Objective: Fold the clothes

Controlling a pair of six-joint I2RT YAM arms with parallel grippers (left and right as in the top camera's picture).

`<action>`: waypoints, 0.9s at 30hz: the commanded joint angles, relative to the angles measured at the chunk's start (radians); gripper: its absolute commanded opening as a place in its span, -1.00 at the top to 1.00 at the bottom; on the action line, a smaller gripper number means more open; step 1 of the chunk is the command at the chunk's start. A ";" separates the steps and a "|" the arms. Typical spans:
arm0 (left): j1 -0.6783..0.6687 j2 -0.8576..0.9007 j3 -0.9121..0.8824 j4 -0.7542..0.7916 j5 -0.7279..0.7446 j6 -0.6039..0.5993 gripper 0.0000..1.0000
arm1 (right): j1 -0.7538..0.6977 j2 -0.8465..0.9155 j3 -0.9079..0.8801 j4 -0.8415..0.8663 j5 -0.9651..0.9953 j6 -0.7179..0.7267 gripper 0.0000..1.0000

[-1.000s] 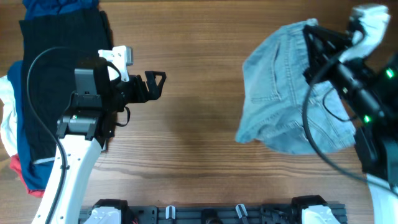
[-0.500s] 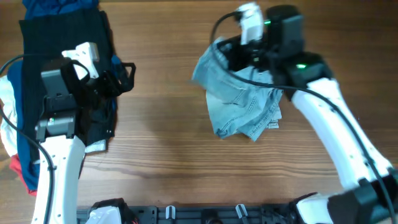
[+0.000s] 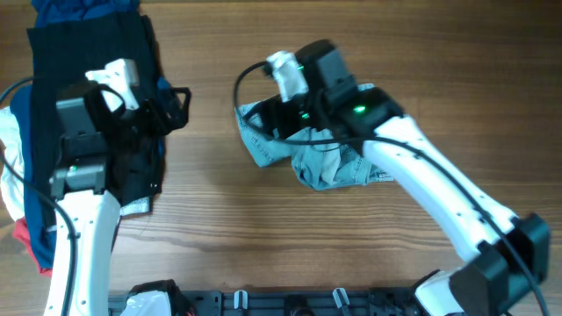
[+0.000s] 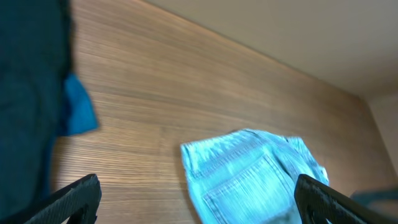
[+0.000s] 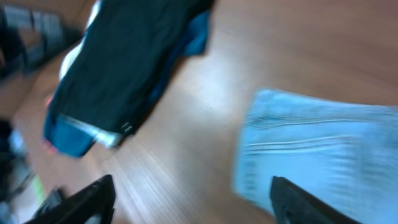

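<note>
The shorts (image 3: 338, 167) are lying bunched in a heap near the middle of the surface (image 3: 219, 228), with the right arm crossing over their upper part. The right gripper (image 3: 256, 123) is hanging over the heap's left edge, its jaws standing wide and holding nothing. Whether a finger is touching the denim cannot be told from above. In the right wrist view the fingertips (image 5: 93, 199) are showing at the two bottom corners, far apart. There the shorts (image 5: 323, 155) are spreading ahead and to the right of the gap, with bare wood to the left.

The left gripper (image 3: 176, 110) is hovering at the right edge of the black garment (image 3: 79, 53), well apart from the shorts, its jaws also standing wide and empty. In the left wrist view the shorts (image 4: 249, 177) are lying ahead between the two fingertips (image 4: 78, 199), with one stitched pocket facing up.

Much is hiding. The right arm is covering the heap's top, so waistband and leg hems are hard to sort out (only folds and one pocket are reading clearly). The right wrist view is blurring throughout. The left arm is masking part of the black garment. The pile (image 3: 18, 184) of navy, white and red cloth under that garment is running off the left edge of the overhead view.
</note>
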 commanded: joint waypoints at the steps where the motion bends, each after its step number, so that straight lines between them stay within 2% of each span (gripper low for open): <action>1: -0.109 0.086 0.020 0.004 0.031 0.025 -1.00 | -0.132 -0.104 0.023 -0.035 0.154 -0.015 -0.70; 7: -0.215 0.324 0.020 0.137 0.029 0.024 -0.99 | -0.294 -0.082 0.023 -0.035 0.208 -0.068 -0.72; 13: -0.221 0.541 0.020 0.280 -0.004 0.011 -1.00 | -0.354 -0.054 0.023 -0.016 0.237 -0.107 -0.73; 20: -0.258 0.656 0.020 0.403 -0.231 -0.006 -0.89 | -0.354 0.013 0.023 0.002 0.241 -0.117 -0.71; 27: -0.340 0.718 0.020 0.498 -0.322 -0.005 -0.81 | -0.354 0.059 0.022 0.024 0.247 -0.117 -0.70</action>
